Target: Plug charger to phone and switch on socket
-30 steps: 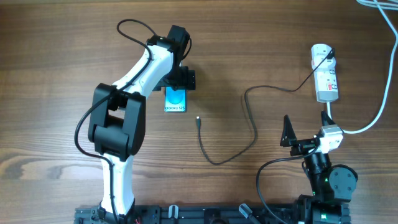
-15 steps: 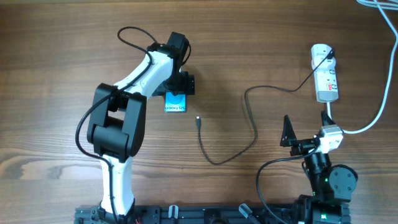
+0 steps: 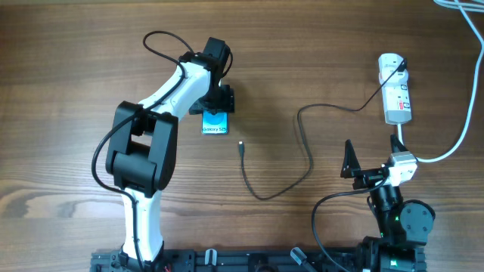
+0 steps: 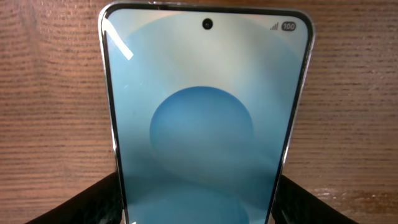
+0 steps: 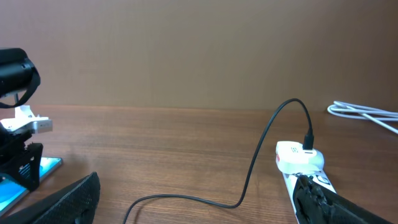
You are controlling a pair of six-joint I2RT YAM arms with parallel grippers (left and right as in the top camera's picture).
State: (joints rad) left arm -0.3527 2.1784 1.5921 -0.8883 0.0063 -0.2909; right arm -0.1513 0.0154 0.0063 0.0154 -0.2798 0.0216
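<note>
Within the clamped left tool, the phone points its Galaxy end nearward.

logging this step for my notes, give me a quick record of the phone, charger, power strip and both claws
phone: screen lit, sits between the left claw's fingers
left claw: closed on the phone's two long edges
charger: loose loops on the table, far end in the power strip
plug tip: on the wood beside the phone, apart from it, not plugged in
power strip: far right, white lead attached, switch position unreadable
right claw: open, empty, near its own base
</note>
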